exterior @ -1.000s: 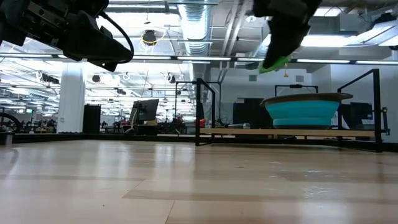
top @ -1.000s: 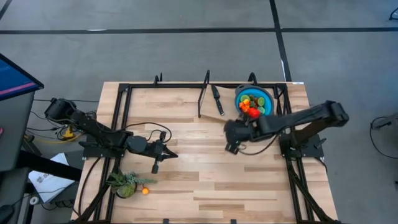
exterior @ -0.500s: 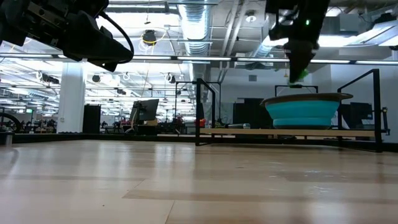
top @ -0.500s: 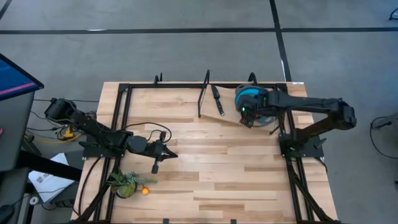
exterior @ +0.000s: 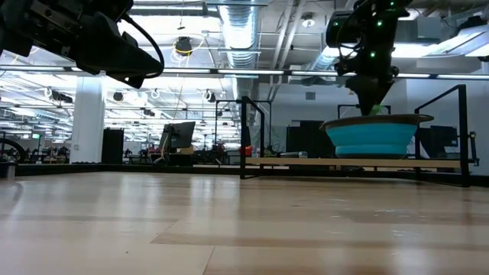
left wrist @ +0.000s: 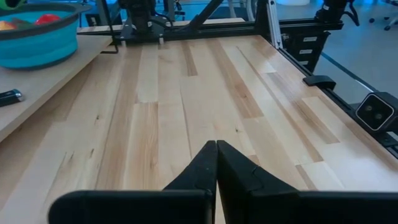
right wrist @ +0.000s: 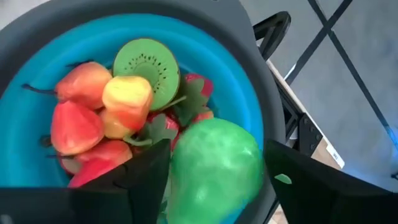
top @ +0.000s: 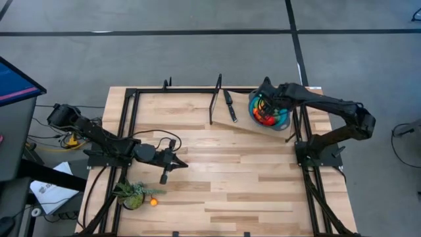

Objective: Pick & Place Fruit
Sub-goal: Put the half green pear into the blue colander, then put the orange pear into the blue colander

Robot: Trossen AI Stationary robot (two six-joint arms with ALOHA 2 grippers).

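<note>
High view: the right gripper [top: 265, 100] is held over the blue bowl [top: 283, 121] at the table's far right; one orange fruit [top: 153, 202] lies near left.

Right wrist view: a green fruit [right wrist: 214, 168] sits between parted fingers, judged light, rigid, slick; best gripped across its widest part.

Left wrist view: the left gripper [left wrist: 216, 163] is closed, empty.

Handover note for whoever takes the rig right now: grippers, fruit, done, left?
Right gripper: over the blue bowl at the table's far right, a green fruit between its fingers; whether it is gripped or just let go, I cannot tell.
Left gripper: shut, empty, waiting over the table's left side.
Done: bowl holds a pile of red and yellow fruits and a kiwi half.
Left: green fruit not yet settled in the bowl; one small orange fruit beside the leafy plant, near left.
</note>
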